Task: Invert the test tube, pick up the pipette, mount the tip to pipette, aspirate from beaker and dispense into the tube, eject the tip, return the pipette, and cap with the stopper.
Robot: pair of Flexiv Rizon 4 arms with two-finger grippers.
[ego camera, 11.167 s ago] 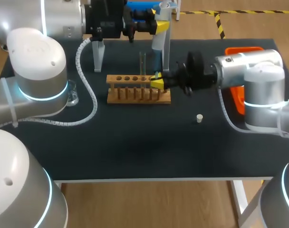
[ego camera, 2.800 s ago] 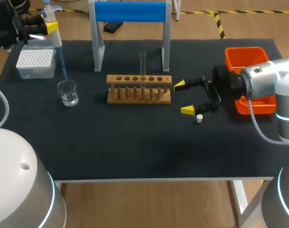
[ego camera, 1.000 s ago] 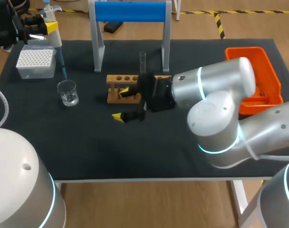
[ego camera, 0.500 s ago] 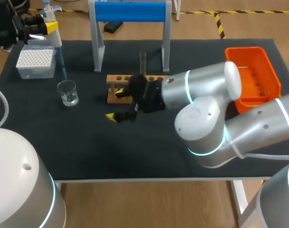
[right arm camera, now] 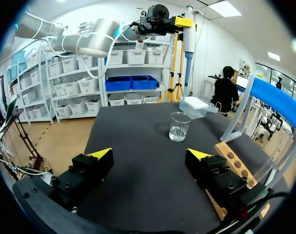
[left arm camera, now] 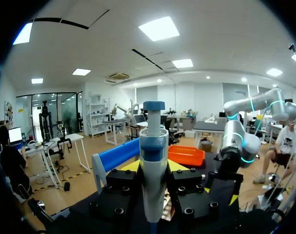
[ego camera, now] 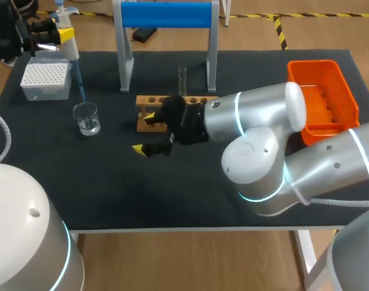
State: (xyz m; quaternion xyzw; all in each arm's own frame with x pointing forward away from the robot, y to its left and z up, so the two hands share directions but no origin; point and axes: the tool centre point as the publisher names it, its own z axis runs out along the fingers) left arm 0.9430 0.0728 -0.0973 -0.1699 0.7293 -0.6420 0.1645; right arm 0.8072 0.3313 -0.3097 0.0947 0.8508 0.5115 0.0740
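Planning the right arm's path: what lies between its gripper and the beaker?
Nothing but bare black mat lies between the open right gripper and the beaker. The right wrist view shows it best, and the head view agrees.

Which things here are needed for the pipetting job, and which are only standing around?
Job: pipette, tip box, beaker, tube, rack. The stopper is not visible.

Not named in the task: blue stand, orange bin, though they may serve for the pipette and used tips.
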